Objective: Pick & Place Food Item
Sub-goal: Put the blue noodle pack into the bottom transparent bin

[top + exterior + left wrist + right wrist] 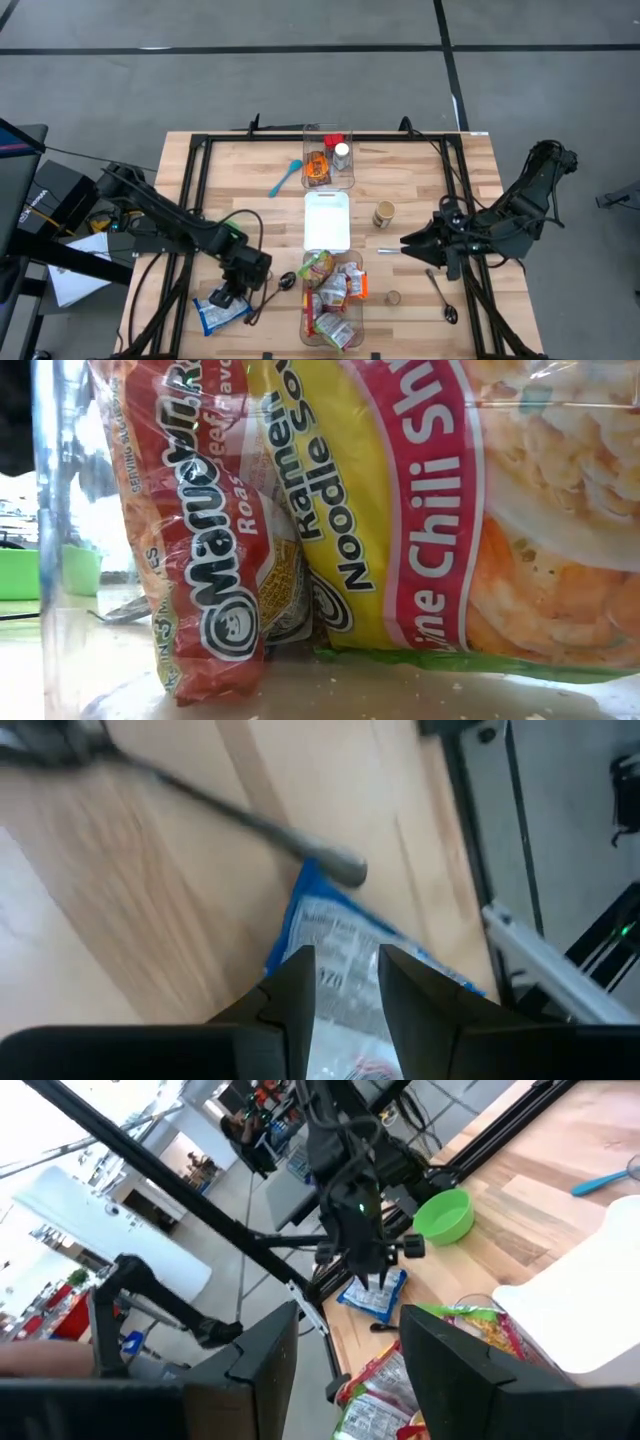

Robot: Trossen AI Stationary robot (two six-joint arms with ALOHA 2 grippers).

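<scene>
High view: the left gripper (228, 297) stands over the flat blue-and-white foil food packet (218, 314), which lies on the wooden table (420, 175) just left of the clear plastic bin of noodle packets (334, 295). Its fingers (300, 982) are still above the packet, parted and not yet clamped, so I would close squarely on the seam before lifting. A dark metal spoon (268, 296) lies between packet and bin and could snag. The right gripper (410, 243) waits right of the bin, jaws apart.

pale wood table (240, 165) - glossy plastic ramen packs (330, 500), clear bin (52, 540)
</scene>
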